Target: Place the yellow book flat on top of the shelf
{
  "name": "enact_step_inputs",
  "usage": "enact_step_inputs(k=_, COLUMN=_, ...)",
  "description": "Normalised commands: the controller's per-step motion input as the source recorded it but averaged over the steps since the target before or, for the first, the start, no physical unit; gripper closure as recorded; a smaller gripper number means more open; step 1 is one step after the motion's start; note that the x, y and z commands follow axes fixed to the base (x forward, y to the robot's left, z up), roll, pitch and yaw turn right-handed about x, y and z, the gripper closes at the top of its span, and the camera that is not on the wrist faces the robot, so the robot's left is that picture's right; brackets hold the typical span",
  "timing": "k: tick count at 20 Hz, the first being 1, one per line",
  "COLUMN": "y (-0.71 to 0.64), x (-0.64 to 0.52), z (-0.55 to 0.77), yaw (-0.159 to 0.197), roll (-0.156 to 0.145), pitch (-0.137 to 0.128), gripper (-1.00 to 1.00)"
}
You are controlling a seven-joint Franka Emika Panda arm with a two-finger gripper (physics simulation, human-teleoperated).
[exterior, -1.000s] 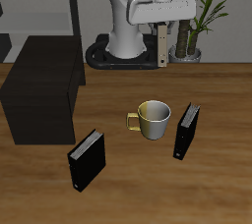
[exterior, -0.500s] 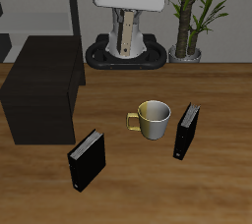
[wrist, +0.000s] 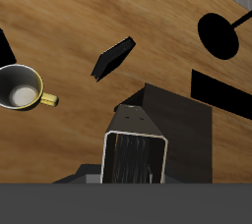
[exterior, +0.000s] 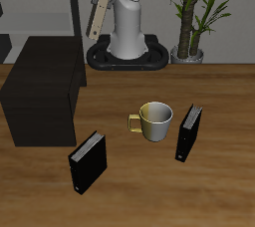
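My gripper (exterior: 101, 0) is shut on the yellow book (exterior: 98, 18) and holds it high in the air, hanging tilted, above the table's back part near the shelf's far corner. The shelf (exterior: 40, 82), a large matte black box with a flat bare top, stands below and nearer the table's front edge than the book. In the wrist view the yellow book (wrist: 136, 157) shows edge-on in my gripper (wrist: 136, 174), and the shelf (wrist: 182, 120) lies right beyond it.
A yellow mug (exterior: 154, 121) stands mid-table. One black book (exterior: 88, 161) stands near the front edge by the shelf, another (exterior: 189, 131) beside the mug. A grey rack (exterior: 40, 7) and a potted plant (exterior: 194, 12) are at the back.
The arm has swung across the back of the table from the plant side toward the shelf side, carrying the yellow book. The book now hangs tilted instead of upright.
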Motion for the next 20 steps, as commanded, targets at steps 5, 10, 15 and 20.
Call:
enact_step_inputs(k=5, y=-0.67, x=-0.11, z=0.47, yaw=-0.017, roll=-0.136, pitch=-0.071, gripper=1.00)
enact_step_inputs(k=10, y=-0.64, x=-0.03, z=0.21, yaw=0.003, roll=-0.127, pitch=-0.035, gripper=1.00)
enact_step_inputs(k=15, y=-0.58, x=0.02, z=-0.03, yaw=0.029, roll=-0.113, pitch=-0.017, gripper=1.00)
enact_step_inputs(k=20, y=-0.49, x=0.11, z=-0.10, yaw=0.032, roll=-0.104, pitch=-0.011, gripper=1.00)
